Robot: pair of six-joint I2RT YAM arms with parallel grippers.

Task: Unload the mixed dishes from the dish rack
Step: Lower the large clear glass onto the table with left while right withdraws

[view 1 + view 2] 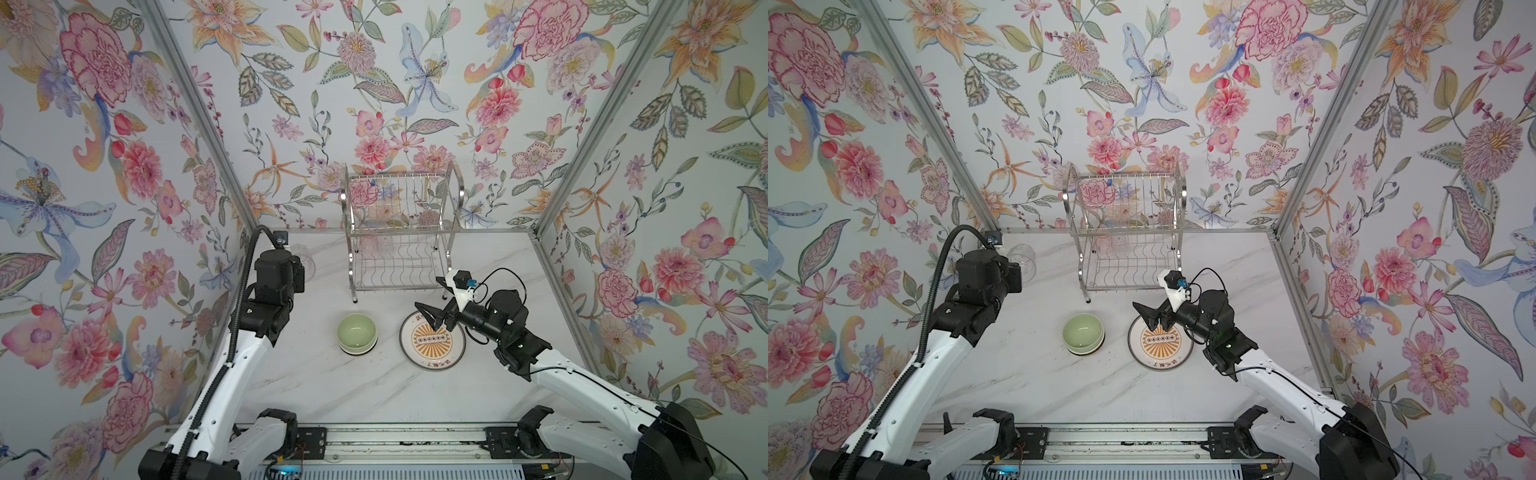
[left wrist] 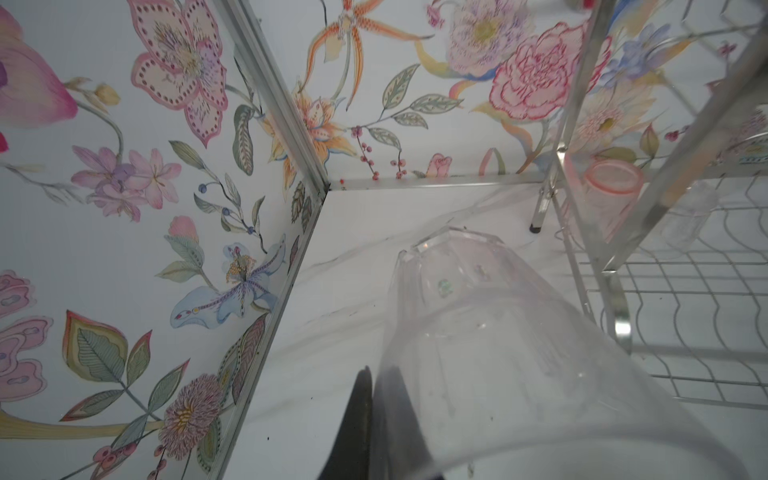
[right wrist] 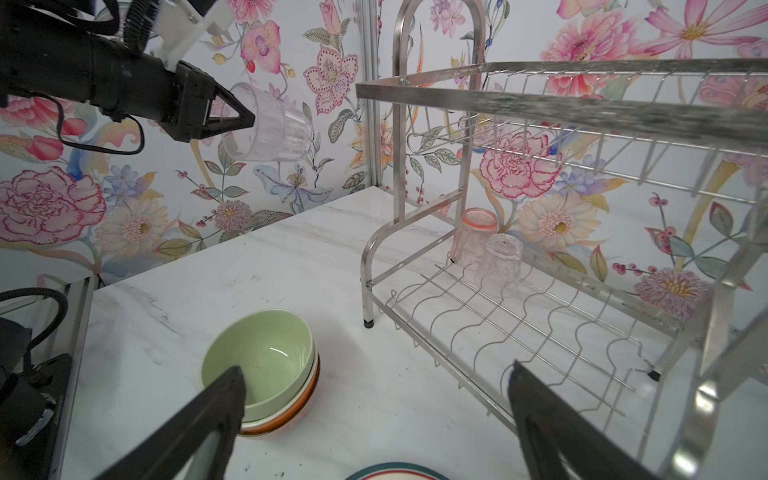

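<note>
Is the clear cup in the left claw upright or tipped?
Tipped. In the right wrist view the clear cup lies nearly sideways, its rim pinched by the left claw, base pointing away.

Left hand [image 3: 248,119] pinched shut, held aloft; right hand [image 1: 426,292] spread wide, hovering high.

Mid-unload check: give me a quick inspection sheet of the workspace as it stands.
Surface: white marble tabletop, faint dark specks.
Job's things: dish rack holds a pink cup and a small clear cup, both upside down on the lower tier; bowl stack, green on top, and sunburst plate on the tabletop.
Clutter: nothing seen.
Grippers: left gripper shut on a ribbed clear cup, in the air; right gripper open, empty.
Cables: black conduit along left arm; thin cable looped at right wrist.
Surroundings: floral walls, metal corner posts.
</note>
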